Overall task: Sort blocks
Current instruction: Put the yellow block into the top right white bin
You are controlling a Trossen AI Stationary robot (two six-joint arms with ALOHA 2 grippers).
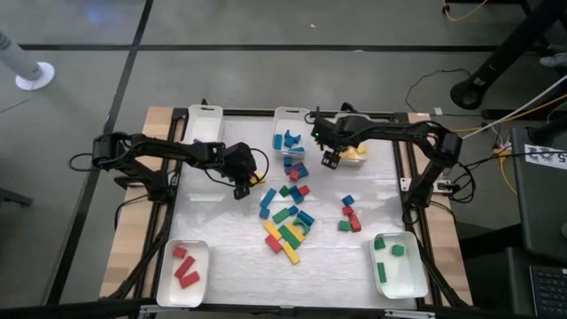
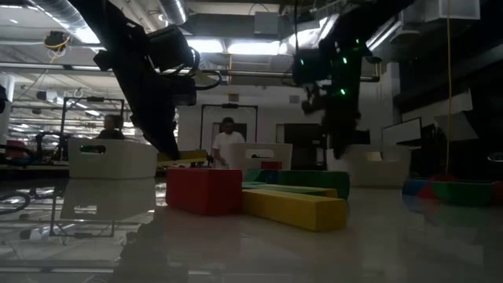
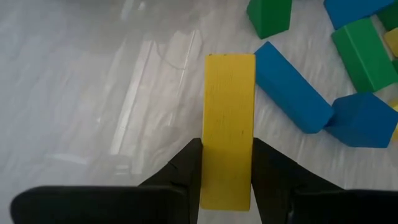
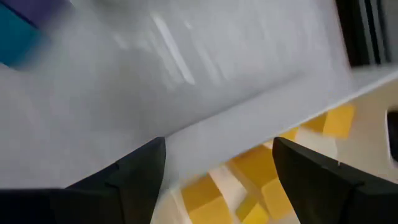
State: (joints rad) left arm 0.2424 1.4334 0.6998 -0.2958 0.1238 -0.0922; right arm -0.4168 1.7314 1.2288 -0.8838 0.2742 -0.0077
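Note:
My left gripper (image 1: 241, 188) is shut on a yellow bar (image 3: 230, 112) left of the middle pile of red, blue, green and yellow blocks (image 1: 288, 221). A blue bar (image 3: 289, 87) lies on the table just beyond the yellow one. My right gripper (image 1: 331, 161) hangs open and holds nothing. It is over the left rim of the far tray with yellow blocks (image 4: 261, 177). In the right wrist view its fingers (image 4: 146, 162) stand wide on either side of that rim. A smaller group of red, blue and green blocks (image 1: 350, 214) lies to the right of the pile. My left gripper pinches the yellow bar's two long sides (image 3: 227, 186) between its two fingers, at the end nearest the wrist. The fingers slant down from the table's left and lie along the bar, which sticks out ahead of them. In the low view the bar (image 2: 187, 157) is clear of the table.
White trays stand round the table. One is bare at the far left (image 1: 205, 124). The far middle tray (image 1: 291, 133) has blue blocks. The near left tray (image 1: 183, 270) has red ones and the near right tray (image 1: 396, 264) has green ones. People show in the room behind.

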